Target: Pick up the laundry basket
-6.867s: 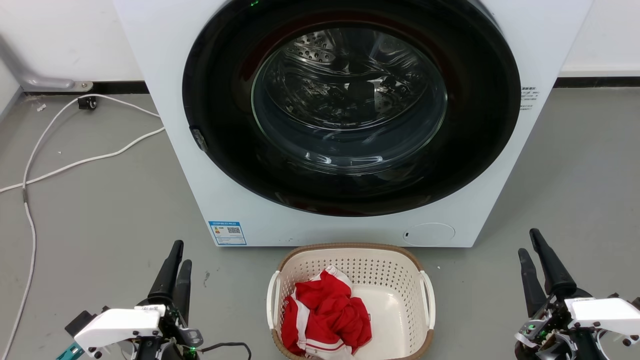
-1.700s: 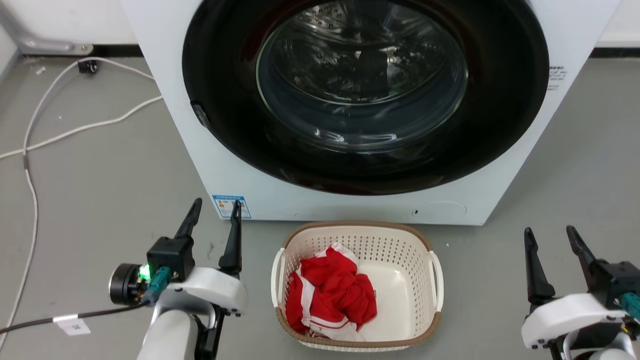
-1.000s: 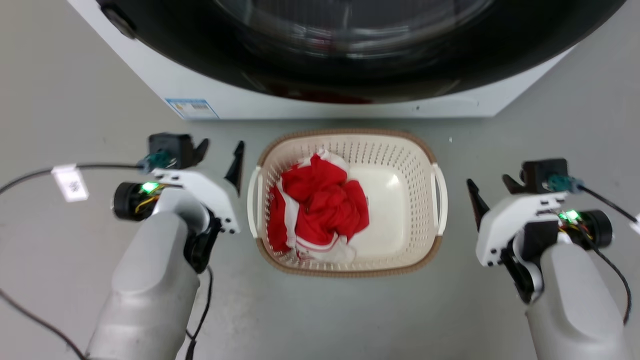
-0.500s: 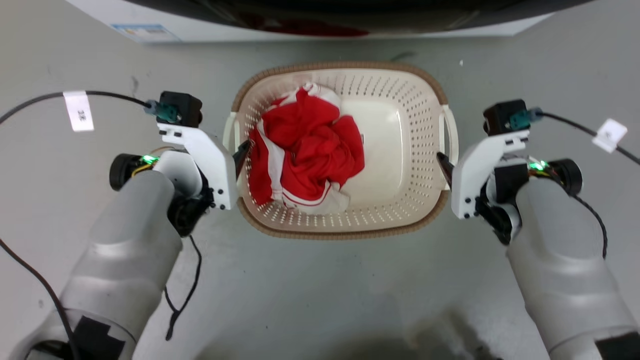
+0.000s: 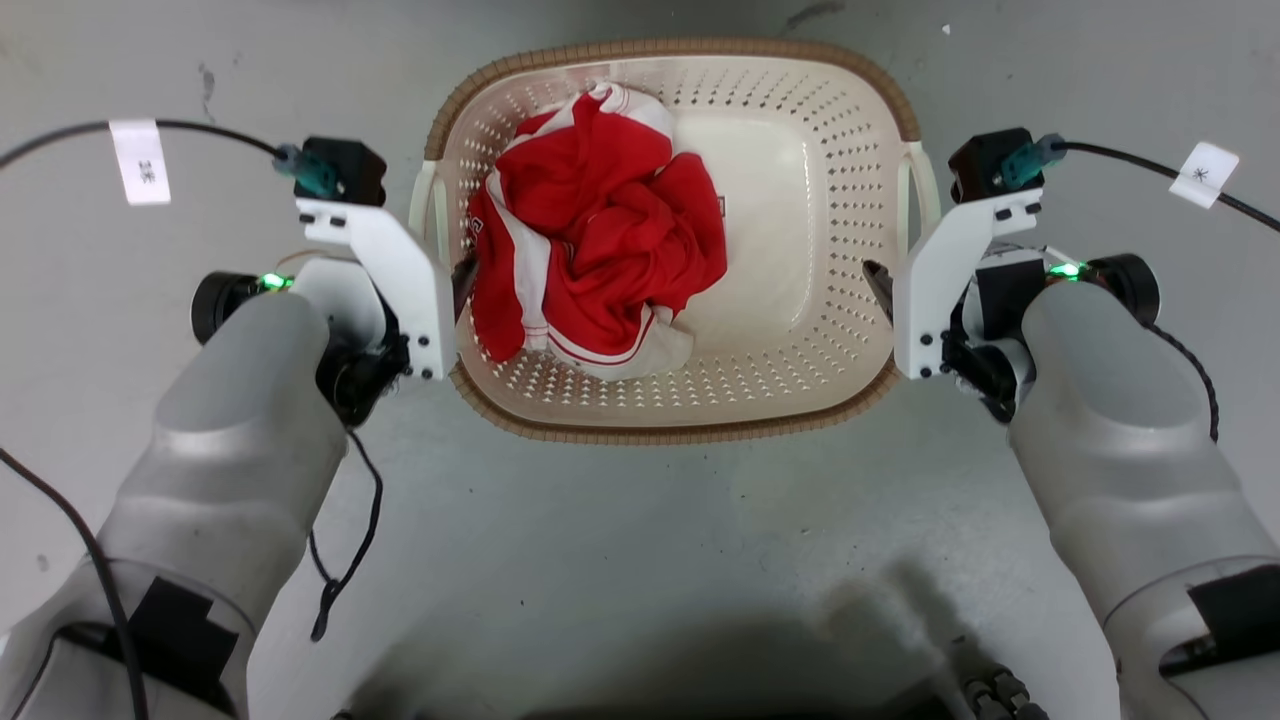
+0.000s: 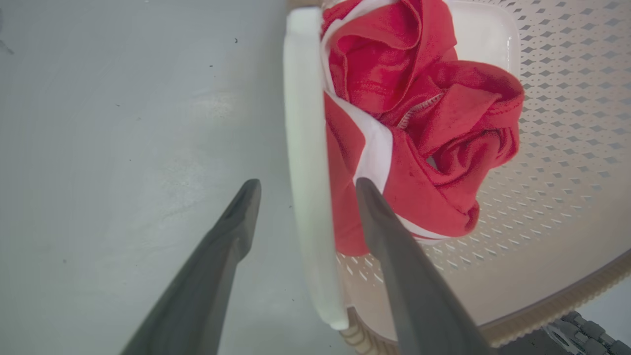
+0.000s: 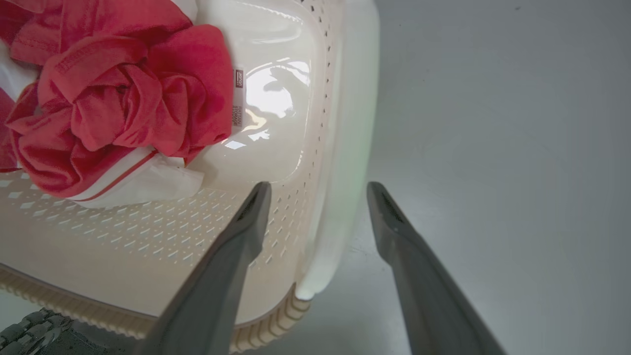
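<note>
Laundry basket (image 5: pixel 660 432), holding a red-and-white garment (image 5: pixel 600 230), is seen on the grey floor (image 5: pixel 640 560) in the head view; in the left wrist view the left claw (image 6: pixel 305 183) is held open astride its left handle (image 6: pixel 303 98), nothing gripped; in the right wrist view the right claw (image 7: pixel 319 187) likewise straddles the right handle (image 7: pixel 352 108).

Laundry corner in a bare test room

Smooth grey floor (image 5: pixel 640 560) all round; at upper centre a laundry basket (image 5: pixel 680 432) holds a crumpled red-and-white garment (image 5: pixel 600 230). A labelled cable tag (image 5: pixel 138 160) at upper left suggests a lab.
</note>
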Motion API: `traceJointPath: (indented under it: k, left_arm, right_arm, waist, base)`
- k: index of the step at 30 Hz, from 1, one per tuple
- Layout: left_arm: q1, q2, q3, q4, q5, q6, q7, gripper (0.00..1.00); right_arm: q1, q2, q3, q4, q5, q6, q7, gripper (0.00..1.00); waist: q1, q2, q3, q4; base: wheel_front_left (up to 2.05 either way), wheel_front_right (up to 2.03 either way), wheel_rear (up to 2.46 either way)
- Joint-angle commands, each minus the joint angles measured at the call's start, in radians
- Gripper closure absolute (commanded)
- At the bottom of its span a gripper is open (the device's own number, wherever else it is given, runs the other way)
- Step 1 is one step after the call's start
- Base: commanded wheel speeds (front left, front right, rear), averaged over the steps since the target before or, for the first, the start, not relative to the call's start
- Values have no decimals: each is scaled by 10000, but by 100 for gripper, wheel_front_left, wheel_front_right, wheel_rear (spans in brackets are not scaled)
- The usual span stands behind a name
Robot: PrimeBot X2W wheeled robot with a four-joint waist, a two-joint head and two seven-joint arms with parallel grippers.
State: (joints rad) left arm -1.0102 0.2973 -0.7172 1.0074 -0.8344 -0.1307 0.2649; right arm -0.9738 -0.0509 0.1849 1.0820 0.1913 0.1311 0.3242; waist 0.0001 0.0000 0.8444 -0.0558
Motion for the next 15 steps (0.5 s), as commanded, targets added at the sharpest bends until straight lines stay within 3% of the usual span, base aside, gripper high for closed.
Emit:
traceJointPath:
  k: [1,6,7,8,9,10,15]
  left_arm:
    - [-238,-72,-42,73,-113,7,-42,0]
    - [-632,-202,-309,385,-488,6,5,0]
    - [-675,-228,-349,460,-570,6,42,5]
    - [-715,-279,-407,488,-630,6,58,63]
    - [-720,-338,-487,525,-721,5,193,100]
    - [-720,-377,-552,548,-806,5,270,100]
    - [-763,-386,-829,643,-1122,-11,264,100]
  right_arm:
    - [-290,15,59,120,77,-7,-89,0]
    - [-609,16,325,674,507,-7,-386,0]
    - [-677,10,330,771,617,-7,-467,10]
    - [-735,12,377,865,697,-7,-503,59]
    - [-783,15,442,951,803,-7,-541,88]
    - [-808,17,483,1018,947,-7,-585,100]
    - [-866,38,1009,1219,1467,3,-570,100]
  waist:
    - [-1,0,102,25]
    - [-1,0,335,97]
    - [-1,0,355,96]
    - [-1,0,370,97]
    - [-1,0,379,102]
    - [-1,0,382,113]
    - [-1,0,327,119]
  base:
    - [0,0,0]
    - [0,0,0]
    - [0,0,0]
    - [0,0,0]
    - [0,0,0]
    - [0,0,0]
    - [0,0,0]
